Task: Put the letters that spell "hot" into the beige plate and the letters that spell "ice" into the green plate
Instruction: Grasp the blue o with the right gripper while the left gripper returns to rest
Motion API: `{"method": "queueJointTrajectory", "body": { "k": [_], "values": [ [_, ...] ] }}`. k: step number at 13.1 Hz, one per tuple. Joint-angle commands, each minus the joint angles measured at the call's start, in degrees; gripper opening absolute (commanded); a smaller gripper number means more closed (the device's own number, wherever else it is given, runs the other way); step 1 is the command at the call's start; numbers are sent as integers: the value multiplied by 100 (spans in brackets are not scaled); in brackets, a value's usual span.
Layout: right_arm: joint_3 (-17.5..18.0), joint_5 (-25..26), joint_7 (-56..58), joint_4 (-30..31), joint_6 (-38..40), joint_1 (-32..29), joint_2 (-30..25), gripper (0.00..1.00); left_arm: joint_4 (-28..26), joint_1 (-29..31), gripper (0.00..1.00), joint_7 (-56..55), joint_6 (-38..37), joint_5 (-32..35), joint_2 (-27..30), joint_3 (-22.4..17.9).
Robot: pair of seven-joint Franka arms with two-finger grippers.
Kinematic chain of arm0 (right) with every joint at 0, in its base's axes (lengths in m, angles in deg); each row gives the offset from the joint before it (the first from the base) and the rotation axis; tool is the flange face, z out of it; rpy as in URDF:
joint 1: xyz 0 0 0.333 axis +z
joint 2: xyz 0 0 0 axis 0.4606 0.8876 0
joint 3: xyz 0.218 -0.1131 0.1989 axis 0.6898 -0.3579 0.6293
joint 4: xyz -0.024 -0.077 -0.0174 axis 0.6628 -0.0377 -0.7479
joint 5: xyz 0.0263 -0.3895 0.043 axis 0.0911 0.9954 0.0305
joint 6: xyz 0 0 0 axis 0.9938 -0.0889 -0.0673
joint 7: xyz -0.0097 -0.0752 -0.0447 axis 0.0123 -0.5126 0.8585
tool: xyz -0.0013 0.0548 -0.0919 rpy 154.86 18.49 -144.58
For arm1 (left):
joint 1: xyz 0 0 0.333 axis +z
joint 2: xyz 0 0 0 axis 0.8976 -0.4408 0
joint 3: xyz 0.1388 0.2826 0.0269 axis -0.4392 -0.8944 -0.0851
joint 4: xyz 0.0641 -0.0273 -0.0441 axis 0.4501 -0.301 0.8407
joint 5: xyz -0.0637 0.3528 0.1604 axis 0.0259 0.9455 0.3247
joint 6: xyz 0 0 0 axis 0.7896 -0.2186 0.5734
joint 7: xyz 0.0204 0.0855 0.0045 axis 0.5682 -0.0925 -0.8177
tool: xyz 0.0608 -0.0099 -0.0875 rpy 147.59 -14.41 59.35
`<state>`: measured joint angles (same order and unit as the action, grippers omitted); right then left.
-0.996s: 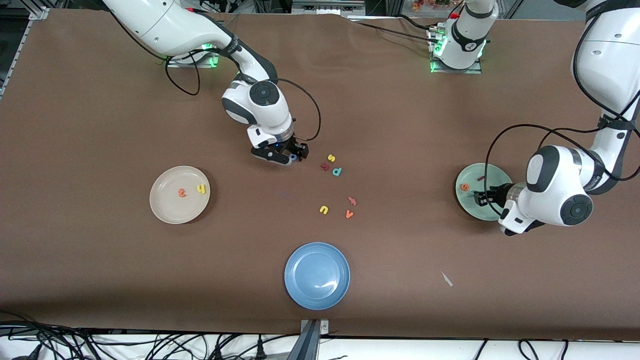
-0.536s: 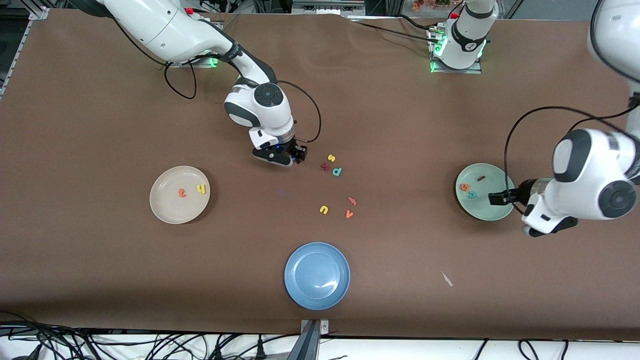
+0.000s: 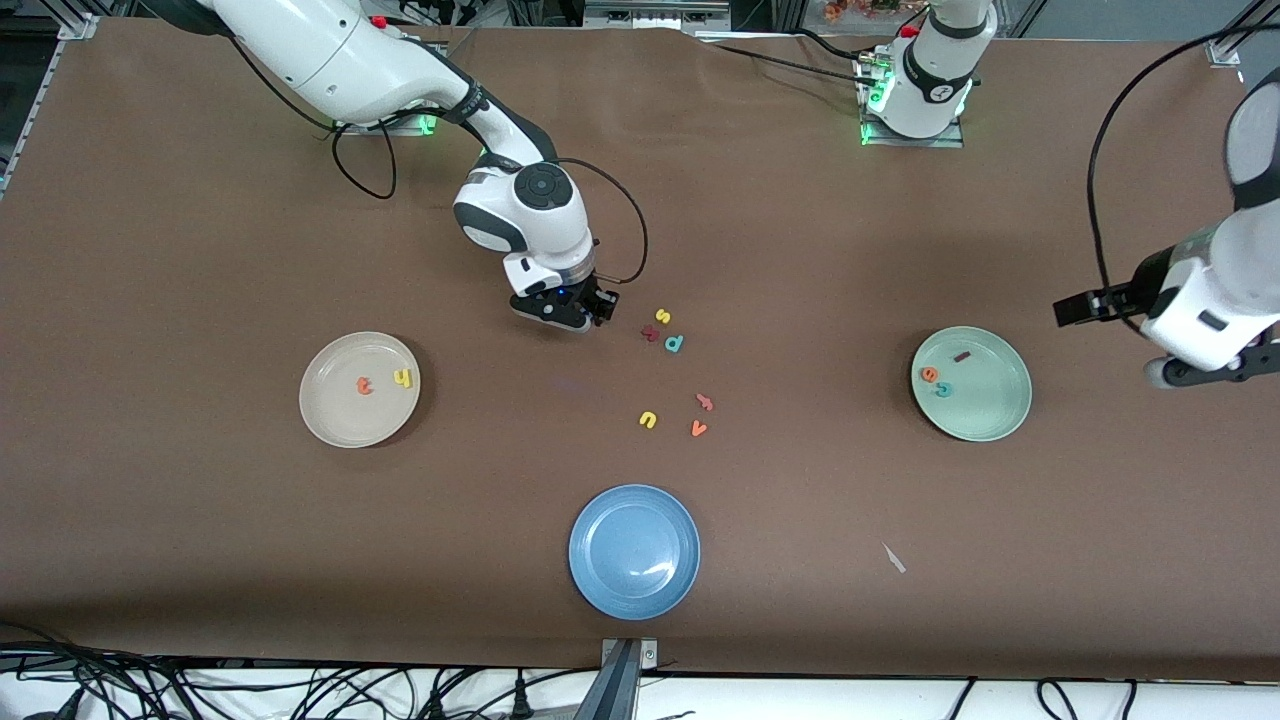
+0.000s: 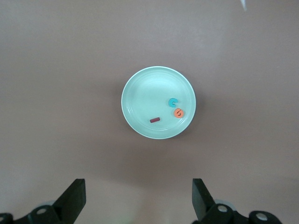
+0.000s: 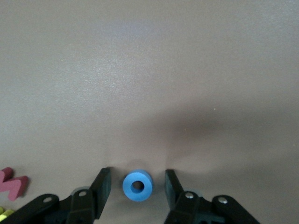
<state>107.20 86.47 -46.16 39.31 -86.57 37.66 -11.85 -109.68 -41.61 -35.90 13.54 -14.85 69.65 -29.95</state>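
Closing on the blue "o" [image 5: 137, 185] calls for both fingers seating squarely on the ring's sides before any lift, since foam this small can squirt out. Right claw [image 3: 585, 312], centre of frame, is down at the bench [image 3: 200, 560] with jaws parted around the "o", not touching it. Left claw [image 4: 138, 200], released wide, hangs at right edge near the green plate [image 3: 995, 415], holding "i" [image 3: 962, 356], "c" [image 3: 943, 390], "e" [image 3: 929, 375]. Beige plate [image 3: 335, 420] holds "t" [image 3: 364, 385], "h" [image 3: 402, 378].

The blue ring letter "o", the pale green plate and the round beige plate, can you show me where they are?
Blue ring-shaped "o" [image 5: 137, 186]: right wrist view, on its foam ring.
Pale mint-green plate [image 4: 140, 95]: left wrist view, on its bare floor.
Round cream-beige plate [image 3: 340, 420]: front view, on its bare floor.
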Motion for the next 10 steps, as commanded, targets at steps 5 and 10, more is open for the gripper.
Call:
{"method": "queueJointTrajectory", "body": {
  "k": [5, 10],
  "values": [
    [-63, 249, -196, -151, 12, 93, 154, 19, 243, -253, 100, 413, -142, -124, -150, -209],
    [-187, 170, 592, -55, 152, -405, -529, 10, 375, -1748, 97, 878, -116, -1258, -45, -2319]
  ]
}}
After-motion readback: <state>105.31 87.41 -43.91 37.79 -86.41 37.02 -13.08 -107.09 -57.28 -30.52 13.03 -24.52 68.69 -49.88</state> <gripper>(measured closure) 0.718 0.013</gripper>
